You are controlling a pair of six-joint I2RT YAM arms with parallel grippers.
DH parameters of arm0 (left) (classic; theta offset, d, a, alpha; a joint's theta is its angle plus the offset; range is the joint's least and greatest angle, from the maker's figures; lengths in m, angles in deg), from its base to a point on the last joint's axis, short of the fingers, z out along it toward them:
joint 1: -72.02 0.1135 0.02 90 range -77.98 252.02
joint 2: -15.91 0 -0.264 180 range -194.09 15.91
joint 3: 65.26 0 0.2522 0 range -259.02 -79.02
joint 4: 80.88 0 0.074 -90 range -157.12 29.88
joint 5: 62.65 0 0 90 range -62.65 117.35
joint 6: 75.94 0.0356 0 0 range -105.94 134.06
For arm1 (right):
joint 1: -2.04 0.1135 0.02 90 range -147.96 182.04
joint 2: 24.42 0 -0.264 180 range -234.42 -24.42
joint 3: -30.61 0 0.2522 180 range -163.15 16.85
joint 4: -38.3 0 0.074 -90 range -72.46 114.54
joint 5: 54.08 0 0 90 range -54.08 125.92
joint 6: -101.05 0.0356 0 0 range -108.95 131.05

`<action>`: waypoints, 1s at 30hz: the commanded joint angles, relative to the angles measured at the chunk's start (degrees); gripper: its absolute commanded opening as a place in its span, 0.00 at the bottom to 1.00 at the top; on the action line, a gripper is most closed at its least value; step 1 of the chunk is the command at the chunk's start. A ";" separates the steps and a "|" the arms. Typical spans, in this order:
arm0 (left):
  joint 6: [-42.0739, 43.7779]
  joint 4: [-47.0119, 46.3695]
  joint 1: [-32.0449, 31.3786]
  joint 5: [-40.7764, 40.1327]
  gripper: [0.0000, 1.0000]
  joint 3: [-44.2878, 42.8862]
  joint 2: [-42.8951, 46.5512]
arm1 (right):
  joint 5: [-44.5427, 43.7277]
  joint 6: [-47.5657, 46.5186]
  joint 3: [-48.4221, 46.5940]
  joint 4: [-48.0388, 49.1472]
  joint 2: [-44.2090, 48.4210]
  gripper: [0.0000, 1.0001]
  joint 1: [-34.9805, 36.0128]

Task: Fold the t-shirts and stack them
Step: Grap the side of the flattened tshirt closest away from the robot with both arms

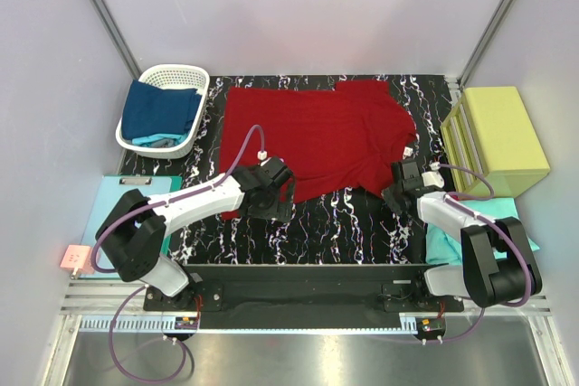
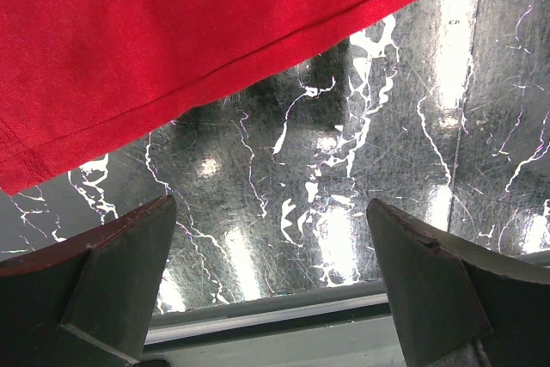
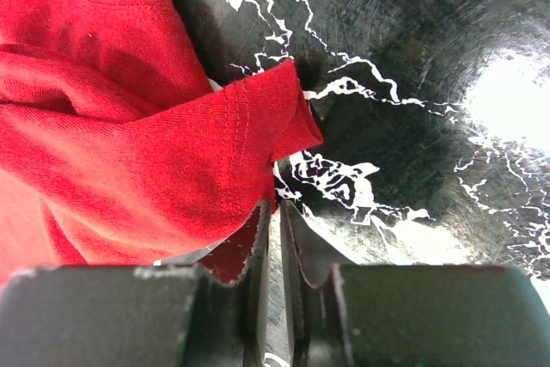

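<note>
1. Dark fingers (image 3: pixel 412 315) of the right pincer (image 3: pixel 277 212) fill the bottom of its wrist view. They are drawn narrow, with only a slit between them.
2. At that slit, a hemmed fold of the dark red t-shirt (image 3: pixel 129 152) lies against the tip of one finger. Whether cloth is actually pinched cannot be told.
3. Seen from above, this shirt is spread over the far half of the black, white-veined tabletop (image 1: pixel 335 232). Its near right edge is bunched at the right pincer.
4. The left pincer (image 2: pixel 271 212) stands wide over the tabletop, the shirt's near hem just beyond its fingertips.
5. A navy blue t-shirt (image 1: pixel 161 108) sits in the white basket (image 1: pixel 172 70) at the far left corner.
6. A teal t-shirt (image 1: pixel 441 246) lies under the right arm, near the yellow-green box (image 1: pixel 498 128).
</note>
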 commanded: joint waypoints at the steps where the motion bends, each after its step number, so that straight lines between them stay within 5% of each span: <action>1: -0.94 -0.56 -0.42 -0.23 0.99 -1.98 -0.03 | -0.49 -0.68 0.07 0.28 1.56 0.15 0.50; 9: -1.20 -0.56 -0.51 -0.23 0.99 -2.07 -0.03 | -1.28 -1.64 0.33 -0.16 2.62 0.08 0.41; 15: -1.20 -0.39 -0.68 -0.32 0.99 -2.33 -0.12 | -1.01 -2.52 -0.28 -0.16 0.86 0.44 0.41; 19: -1.11 -0.21 -0.68 -0.50 0.99 -2.51 -0.12 | -1.28 -2.61 -0.20 0.45 -0.10 0.53 0.32; 30: -0.59 0.49 -0.77 -1.02 0.99 -2.86 -0.56 | -1.89 -3.75 -0.28 3.26 -2.92 0.46 0.41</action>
